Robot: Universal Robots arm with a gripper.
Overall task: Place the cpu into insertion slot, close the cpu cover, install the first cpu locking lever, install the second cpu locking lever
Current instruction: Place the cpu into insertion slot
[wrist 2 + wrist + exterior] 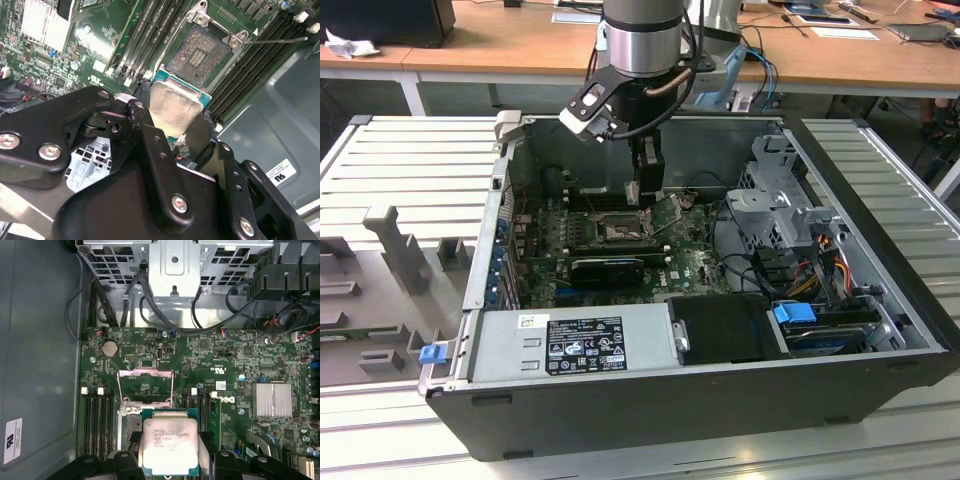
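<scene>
cpu (169,446) near insertion slot (197,52), cpu cover (145,385) open

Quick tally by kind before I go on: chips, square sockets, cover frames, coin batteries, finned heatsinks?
Chip, held by the gripper: 1
Square socket, empty: 1
Cover frame, raised: 1
Coin battery: 1
Finned heatsink: 1
Total: 5

print too small to read | cpu (169,445) face | power supply label (585,345) | case sticker (12,440)

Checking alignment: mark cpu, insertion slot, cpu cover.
cpu (169,445), first wrist view, metal face centre.
insertion slot (196,53), second wrist view, dark centre.
cpu cover (145,372), first wrist view, frame bar.
</scene>
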